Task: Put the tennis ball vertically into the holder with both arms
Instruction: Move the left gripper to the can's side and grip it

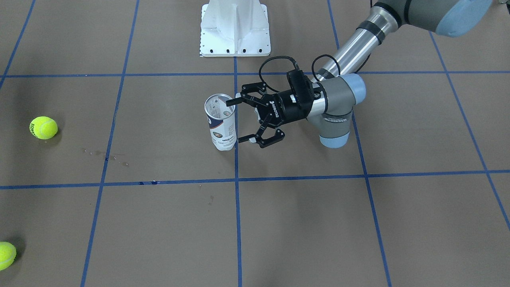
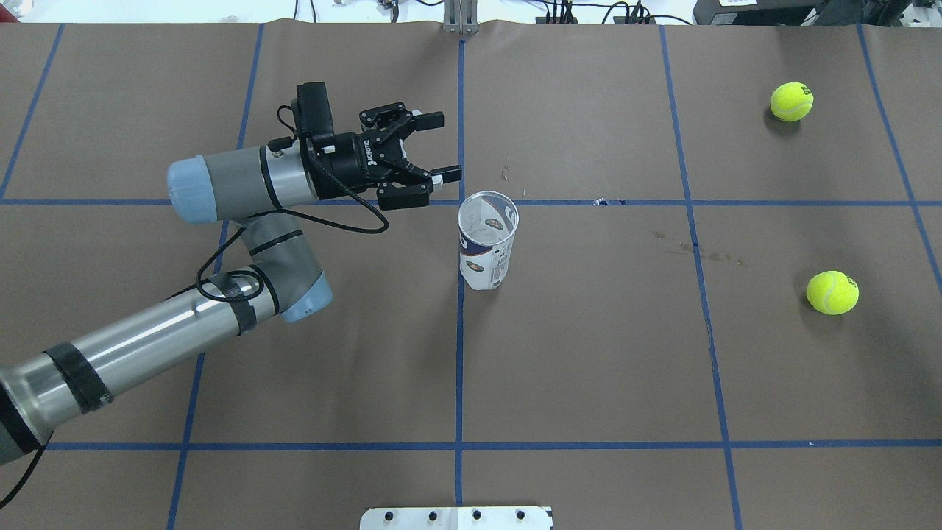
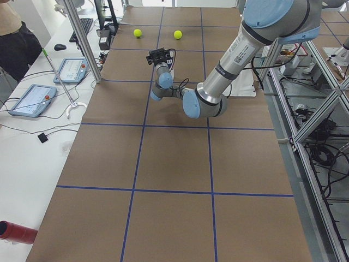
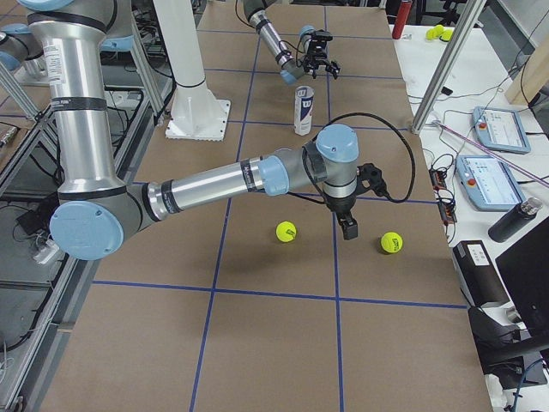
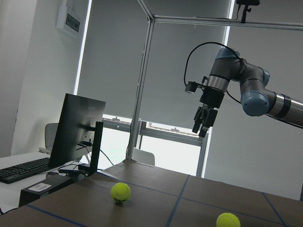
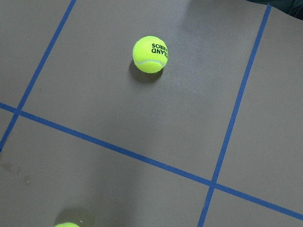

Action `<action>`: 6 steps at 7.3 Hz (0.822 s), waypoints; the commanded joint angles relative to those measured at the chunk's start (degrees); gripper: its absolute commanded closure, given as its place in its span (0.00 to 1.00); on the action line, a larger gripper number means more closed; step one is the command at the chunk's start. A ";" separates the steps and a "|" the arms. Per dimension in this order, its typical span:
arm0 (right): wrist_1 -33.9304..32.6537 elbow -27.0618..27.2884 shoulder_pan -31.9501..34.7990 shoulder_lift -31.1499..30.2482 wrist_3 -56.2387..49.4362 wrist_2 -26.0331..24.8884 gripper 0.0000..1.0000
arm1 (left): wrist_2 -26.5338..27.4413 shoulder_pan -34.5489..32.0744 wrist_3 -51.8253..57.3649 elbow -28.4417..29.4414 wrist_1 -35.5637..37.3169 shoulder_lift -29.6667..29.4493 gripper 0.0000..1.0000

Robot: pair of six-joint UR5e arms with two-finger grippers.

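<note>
Brown table bears upright holder, near ball, far ball, white pedestal.

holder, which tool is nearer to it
Left. The left tool is open right beside the upright holder, up by its rim; the right tool hangs far off, near the two tennis balls.

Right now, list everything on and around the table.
holder: one, clear with a navy-and-white label, upright at the table's centre
tennis balls: two, yellow-green, apart on the robot's right side
pedestal: one, white, middle of the robot's edge
table: one, brown cover with a blue tape grid
control tablets: two, pale, on the side bench
left gripper: one, black, open, beside the holder, not gripping it
right gripper: one, black, pointing down between the balls; open or shut unclear
</note>
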 commanded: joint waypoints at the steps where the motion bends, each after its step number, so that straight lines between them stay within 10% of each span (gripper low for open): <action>1: 0.00 -0.05 -0.07 0.17 0.26 0.06 0.01 | -8.71 -3.16 0.05 -0.10 2.69 1.82 0.02; 6: 0.00 -0.14 -0.07 0.08 0.26 0.06 0.01 | -19.13 1.46 1.19 -1.05 9.11 3.77 0.02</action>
